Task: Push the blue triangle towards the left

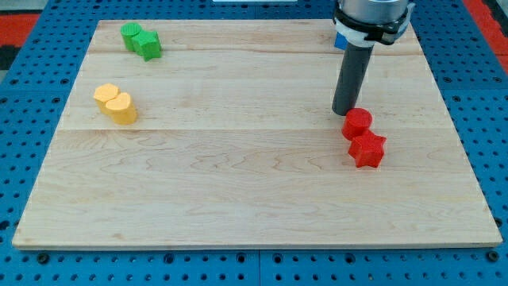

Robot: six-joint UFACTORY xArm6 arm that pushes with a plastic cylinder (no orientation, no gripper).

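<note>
The blue triangle (339, 40) shows only as a small blue sliver near the view's top right, mostly hidden behind my rod and arm. My tip (344, 111) rests on the board below that sliver, just above and left of a red round block (358, 122). A red star-shaped block (367, 149) lies right below the round one, touching it.
Two green blocks (140, 40) sit together at the view's top left. Two yellow blocks (116, 103) sit together at the left, lower down. The wooden board (238, 175) lies on a blue perforated table.
</note>
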